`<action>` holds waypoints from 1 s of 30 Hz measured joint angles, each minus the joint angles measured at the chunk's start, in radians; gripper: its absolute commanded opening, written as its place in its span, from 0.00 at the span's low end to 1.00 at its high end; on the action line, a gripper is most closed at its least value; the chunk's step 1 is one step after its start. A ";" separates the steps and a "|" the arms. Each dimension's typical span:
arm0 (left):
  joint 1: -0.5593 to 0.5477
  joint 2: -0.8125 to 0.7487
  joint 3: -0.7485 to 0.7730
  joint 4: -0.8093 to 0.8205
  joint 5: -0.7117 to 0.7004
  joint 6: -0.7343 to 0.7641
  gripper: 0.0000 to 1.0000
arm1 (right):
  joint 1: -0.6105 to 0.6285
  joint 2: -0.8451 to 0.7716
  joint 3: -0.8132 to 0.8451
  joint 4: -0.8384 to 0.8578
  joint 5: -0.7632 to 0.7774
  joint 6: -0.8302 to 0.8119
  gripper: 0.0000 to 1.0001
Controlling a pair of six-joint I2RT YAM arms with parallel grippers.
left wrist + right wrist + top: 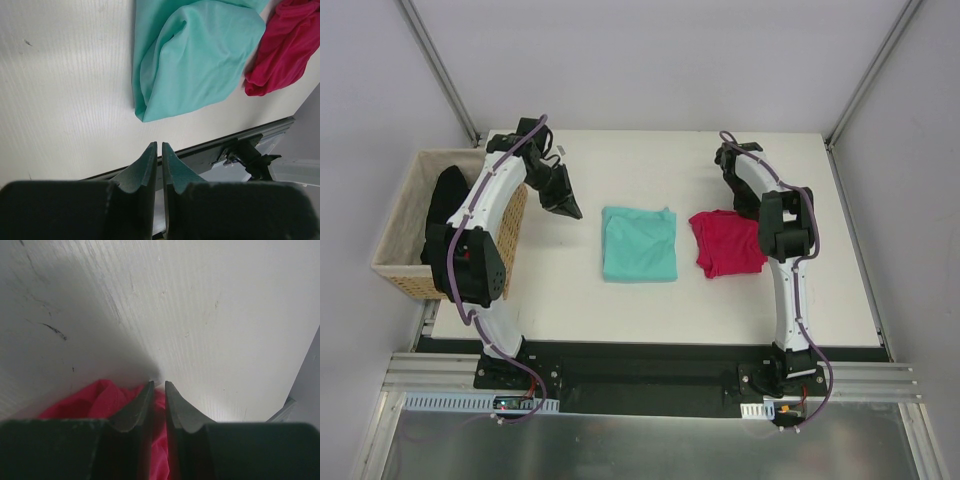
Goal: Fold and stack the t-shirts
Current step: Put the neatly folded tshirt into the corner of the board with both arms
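The teal-mint t-shirt (639, 243) lies folded in a rectangle at mid-table, and the left wrist view shows it (195, 60) ahead of the fingers. The magenta t-shirt (728, 243) lies folded in a rough square just to its right, touching the table, and also appears (285, 45) at the top right of the left wrist view. My left gripper (565, 205) (159, 145) hangs left of the teal shirt, shut, with nothing between its fingers. My right gripper (745, 207) (159, 385) is down at the magenta shirt's far edge, shut on a fold of the magenta cloth (100, 400).
A wicker basket (405, 220) with dark cloth (445, 195) in it stands off the table's left edge, under the left arm. The table's black front rail (240, 140) runs below the teal shirt. Frame posts rise at the back corners.
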 measured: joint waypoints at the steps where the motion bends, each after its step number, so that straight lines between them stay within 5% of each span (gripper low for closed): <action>1: 0.000 -0.003 -0.005 0.002 0.000 0.000 0.08 | 0.000 0.000 0.000 -0.001 0.001 0.000 0.18; 30: 0.000 -0.070 -0.089 0.026 0.008 0.000 0.07 | -0.059 -0.223 -0.364 0.069 0.026 0.034 0.15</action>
